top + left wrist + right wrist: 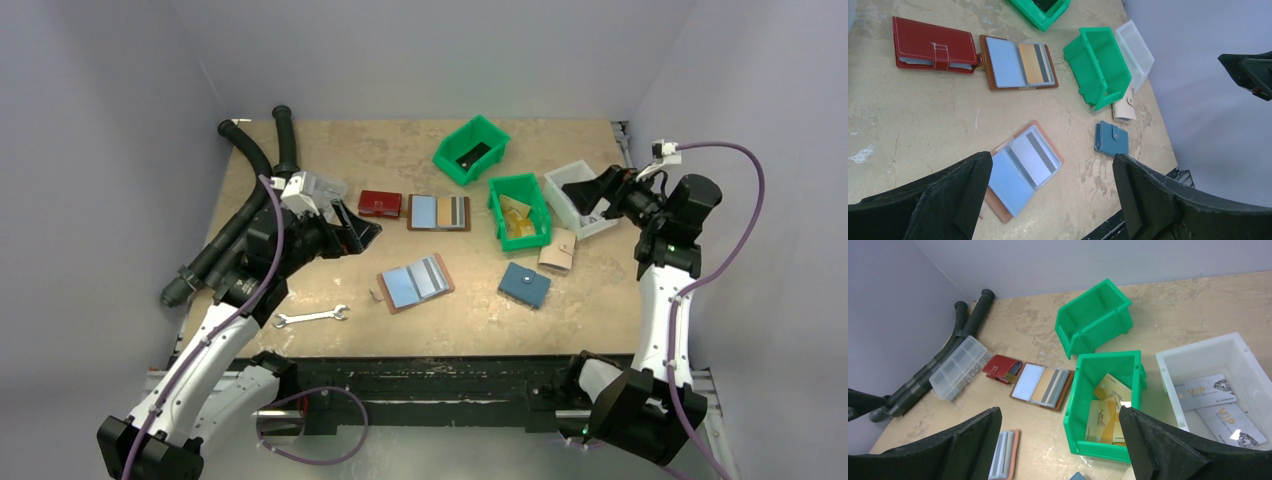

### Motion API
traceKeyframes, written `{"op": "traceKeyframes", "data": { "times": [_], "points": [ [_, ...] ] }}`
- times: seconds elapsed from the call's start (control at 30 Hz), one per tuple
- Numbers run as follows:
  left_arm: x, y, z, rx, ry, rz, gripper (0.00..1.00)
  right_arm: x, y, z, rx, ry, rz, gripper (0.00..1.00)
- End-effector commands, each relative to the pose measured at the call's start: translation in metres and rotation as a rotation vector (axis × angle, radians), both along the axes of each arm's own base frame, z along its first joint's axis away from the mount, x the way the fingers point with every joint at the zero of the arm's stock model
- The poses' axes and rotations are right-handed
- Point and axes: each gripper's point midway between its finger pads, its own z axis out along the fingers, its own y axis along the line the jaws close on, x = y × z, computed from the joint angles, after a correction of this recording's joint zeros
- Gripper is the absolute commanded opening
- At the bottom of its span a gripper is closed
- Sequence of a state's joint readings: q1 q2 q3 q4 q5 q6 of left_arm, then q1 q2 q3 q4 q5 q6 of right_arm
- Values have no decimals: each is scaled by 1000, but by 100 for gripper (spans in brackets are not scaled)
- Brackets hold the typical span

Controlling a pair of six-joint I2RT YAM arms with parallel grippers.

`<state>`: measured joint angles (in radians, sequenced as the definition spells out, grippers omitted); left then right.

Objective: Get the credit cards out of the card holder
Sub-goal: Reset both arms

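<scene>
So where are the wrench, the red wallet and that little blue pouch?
wrench (312,317): top view, middle of its shaft.
red wallet (930,42): left wrist view, on its closed cover.
blue pouch (1112,141): left wrist view, on its front face.

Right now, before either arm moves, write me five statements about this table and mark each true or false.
1. The left gripper and right gripper are both open and empty. True.
2. The red wallet lies open. False: it is shut, strap fastened.
3. The green bin beside the white bin holds gold cards. True.
4. The wrench lies in the white bin. False: it lies on the table; that bin holds silver cards.
5. The near card holder is empty. False: cards sit in its sleeves.
</scene>
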<state>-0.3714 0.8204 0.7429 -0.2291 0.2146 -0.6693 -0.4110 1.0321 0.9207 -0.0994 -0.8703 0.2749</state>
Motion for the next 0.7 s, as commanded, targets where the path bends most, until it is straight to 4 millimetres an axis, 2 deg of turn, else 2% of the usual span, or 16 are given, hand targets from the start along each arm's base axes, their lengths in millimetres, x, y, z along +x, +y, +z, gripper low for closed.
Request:
{"op": "traceKeyframes", "data": {
  "times": [0.0,0.23,0.5,0.67],
  "points": [
    [-1,2,23,6,-79,-17,100,-4,3,28,-15,-78,30,99],
    [0,1,13,25,-59,-24,100,-4,0,30,-22,-86,24,99],
    [0,1,11,30,-62,-31,100,-3,-3,29,-30,-91,17,99],
    [0,0,2,39,-48,-39,100,0,-9,24,-44,-93,-9,99]
  ]
}}
